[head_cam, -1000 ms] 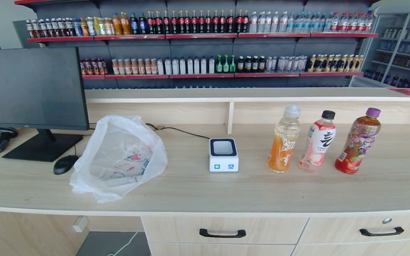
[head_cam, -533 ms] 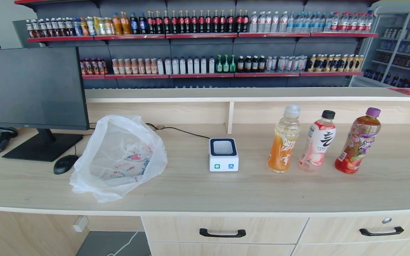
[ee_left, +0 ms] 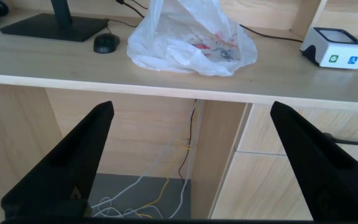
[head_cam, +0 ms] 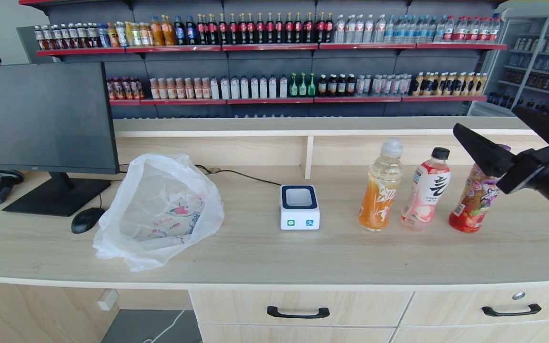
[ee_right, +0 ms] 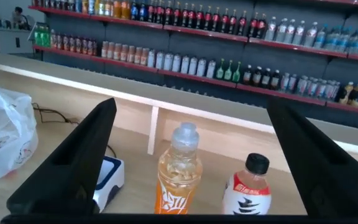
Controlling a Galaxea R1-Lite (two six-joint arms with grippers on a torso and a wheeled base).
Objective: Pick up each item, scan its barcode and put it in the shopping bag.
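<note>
Three bottles stand in a row on the right of the counter: an orange one (head_cam: 380, 188), a pink-and-white one with a black cap (head_cam: 425, 190) and a red one with a purple cap (head_cam: 477, 205). My right gripper (head_cam: 510, 139) hangs open above and just in front of the red bottle, touching nothing. Its wrist view looks between the fingers at the orange bottle (ee_right: 179, 174) and the pink bottle (ee_right: 247, 193). A white scanner box (head_cam: 299, 207) sits mid-counter, and the open plastic shopping bag (head_cam: 160, 209) lies to its left. My left gripper (ee_left: 191, 111) is open below the counter's front edge, facing the bag (ee_left: 188, 37).
A monitor (head_cam: 41, 119), a mouse (head_cam: 86, 220) and a handheld scanner (head_cam: 0, 186) occupy the counter's left end. A raised ledge (head_cam: 303, 126) runs behind the counter. Drawers with black handles (head_cam: 298, 313) are below its front edge.
My right gripper has come into the head view from the right and now hangs by the red bottle. The bottles, scanner and bag have not moved.
</note>
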